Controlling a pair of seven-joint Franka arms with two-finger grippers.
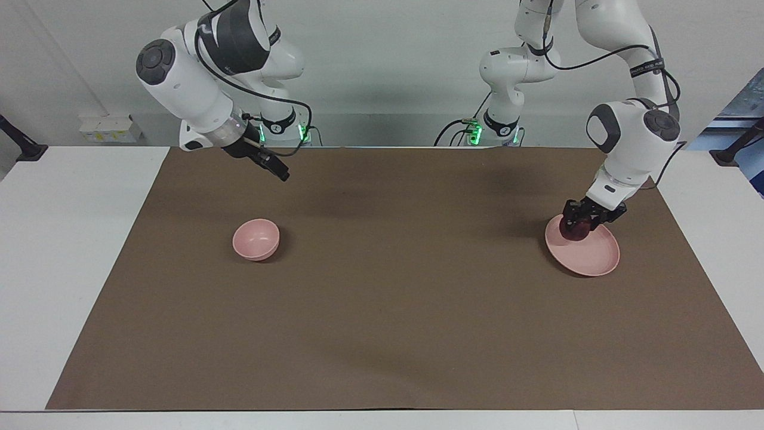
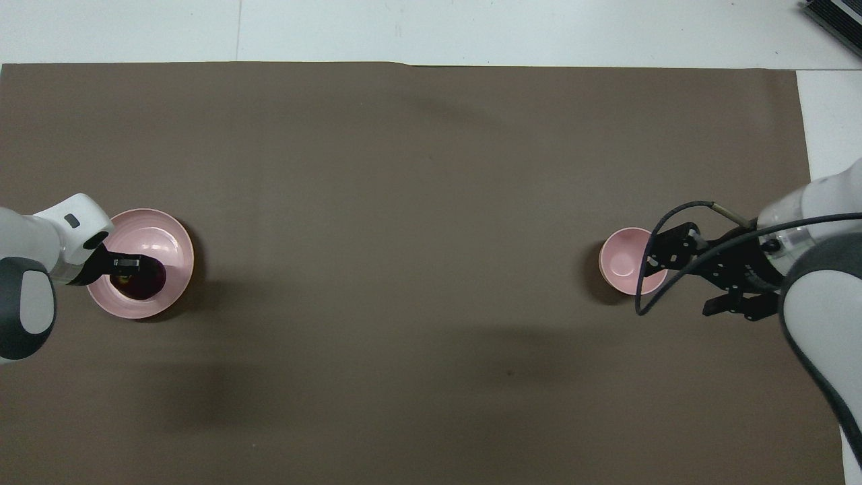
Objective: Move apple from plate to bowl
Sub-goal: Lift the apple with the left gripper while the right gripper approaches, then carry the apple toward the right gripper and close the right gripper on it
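The dark red apple (image 1: pixel 574 230) is held just above the wide pale pink plate (image 1: pixel 594 258) toward the left arm's end of the table, over the part of the plate nearest the robots. My left gripper (image 1: pixel 580 222) is just above the plate and shut on the apple. From overhead, the apple (image 2: pixel 143 281) shows under the gripper (image 2: pixel 128 264) over the plate (image 2: pixel 161 232). The small pale pink bowl (image 1: pixel 256 239) stands empty toward the right arm's end. My right gripper (image 1: pixel 282 173) waits open in the air, and from overhead it (image 2: pixel 663 250) overlaps the bowl's (image 2: pixel 623 264) edge.
A brown mat (image 1: pixel 394 298) covers most of the white table (image 1: pixel 65 239). A dark object (image 2: pixel 835 20) lies at the table's corner farthest from the robots, toward the right arm's end.
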